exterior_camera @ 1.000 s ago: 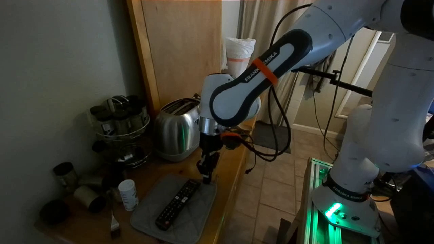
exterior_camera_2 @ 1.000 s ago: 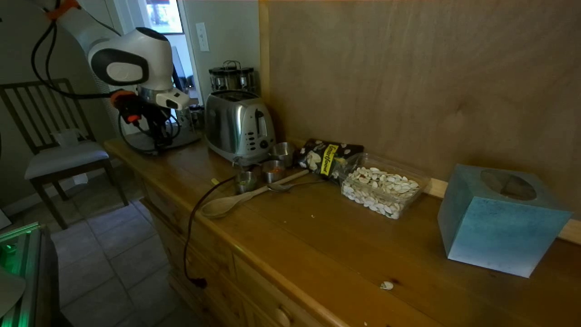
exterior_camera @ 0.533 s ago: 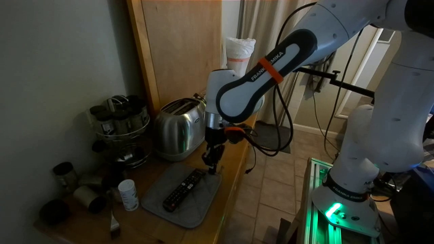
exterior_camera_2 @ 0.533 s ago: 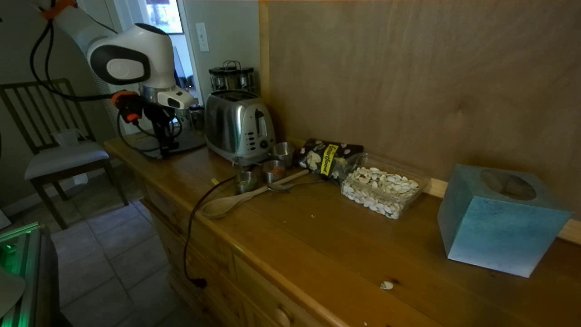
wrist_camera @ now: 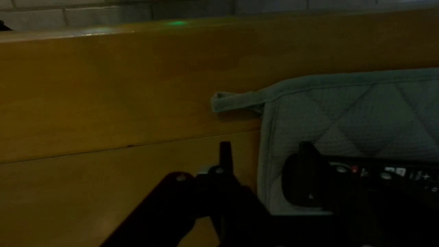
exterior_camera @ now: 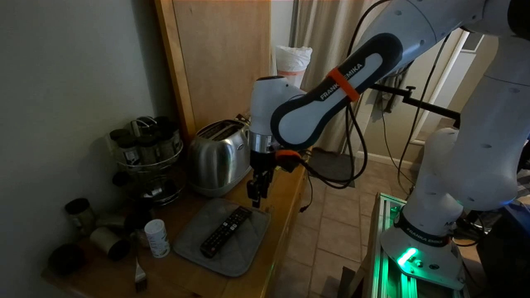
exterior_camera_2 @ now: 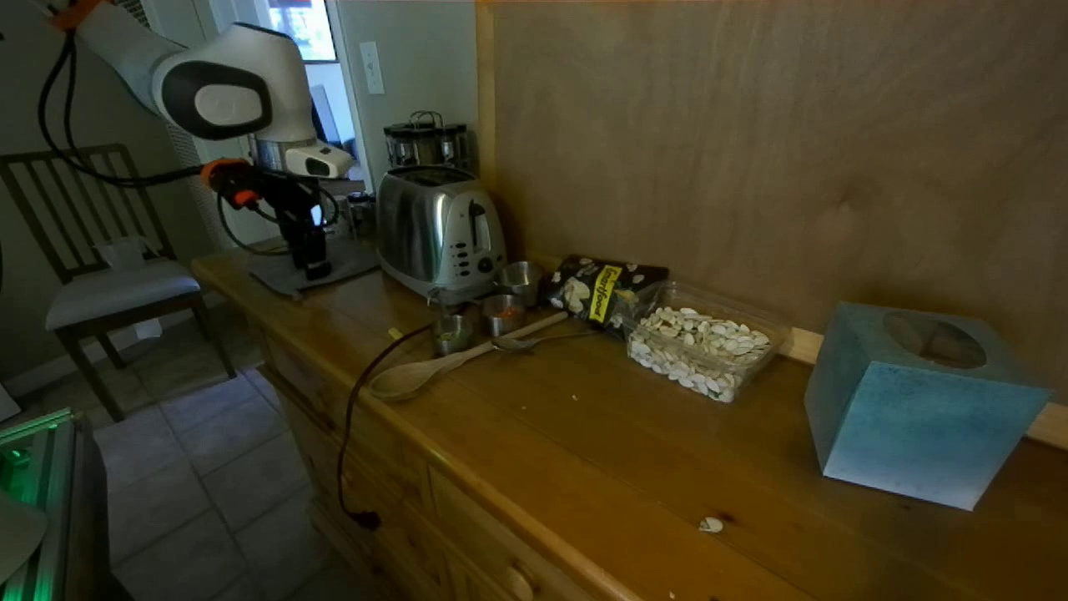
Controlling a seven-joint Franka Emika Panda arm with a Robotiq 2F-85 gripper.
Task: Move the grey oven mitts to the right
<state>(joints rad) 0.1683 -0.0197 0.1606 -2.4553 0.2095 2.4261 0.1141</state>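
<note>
The grey oven mitts [exterior_camera: 248,252] lie flat on the wooden counter as one quilted pad with a hanging loop, near the counter's front edge. On top of the pad rests a black remote [exterior_camera: 225,232]. In the wrist view, my gripper [wrist_camera: 265,143] stands open, with one finger over bare wood and the opposite one over the remote's end. The pad's edge [wrist_camera: 265,151] passes between the fingers without being gripped. Both exterior views show the gripper [exterior_camera_2: 317,272] pointing down at the pad's toaster-side end. It hides part of the pad [exterior_camera_2: 355,260] there.
A silver toaster [exterior_camera: 217,159] stands close beside the gripper. A white shaker [exterior_camera: 157,239], a fork [exterior_camera: 140,273] and spice jars [exterior_camera: 83,215] are near the pad. Metal cups [exterior_camera_2: 451,334], a wooden spoon [exterior_camera_2: 409,380] and a cord [exterior_camera_2: 355,401] lie past the toaster.
The mitts, with the remote on them, have slid along the counter towards the toaster's side. The gripper moved with them, then opened, let go of the edge and straightened above it.
</note>
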